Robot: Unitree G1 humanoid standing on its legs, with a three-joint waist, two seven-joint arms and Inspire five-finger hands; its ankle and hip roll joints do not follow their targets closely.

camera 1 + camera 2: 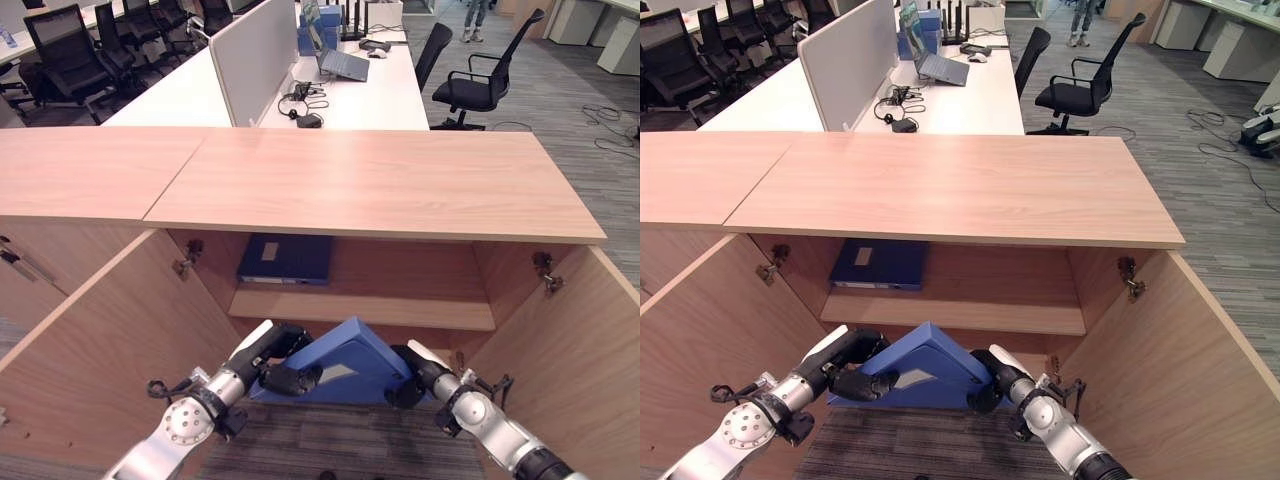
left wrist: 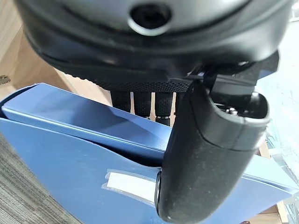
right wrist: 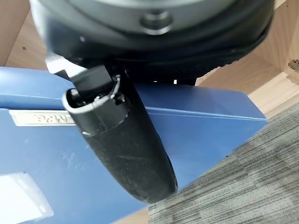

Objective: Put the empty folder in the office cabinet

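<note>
Two hands are at one blue folder [image 1: 350, 365] at the mouth of the open office cabinet [image 1: 375, 185]; the folder is sitting at six o'clock in the head views, below the inner shelf [image 1: 360, 308] and level with the lower compartment, tilted so that one corner is rising as a peak toward twelve o'clock. The left hand [image 1: 283, 362] is holding the folder's eight o'clock end; in its wrist view the thumb is lying over the near face and the fingers [image 2: 140, 102] are curling behind the far edge, so that hand is clamped on the folder. The right hand [image 1: 412, 375] is closing on the four o'clock end, its thumb over the near face in its own wrist view; the remaining fingers are hidden behind the folder, though the grip is not yet closed on it. Holding both ends will, in my judgement, keep the slack covers from splaying while the folder is being fed in. A second blue folder [image 1: 286, 258] is lying flat on the shelf just left of centre in the head views, which is probably why the lower compartment is being used. Both doors are standing wide, the left door [image 1: 100, 340] at nine o'clock and the right door [image 1: 580, 350] at three o'clock. Placement is not yet complete.
</note>
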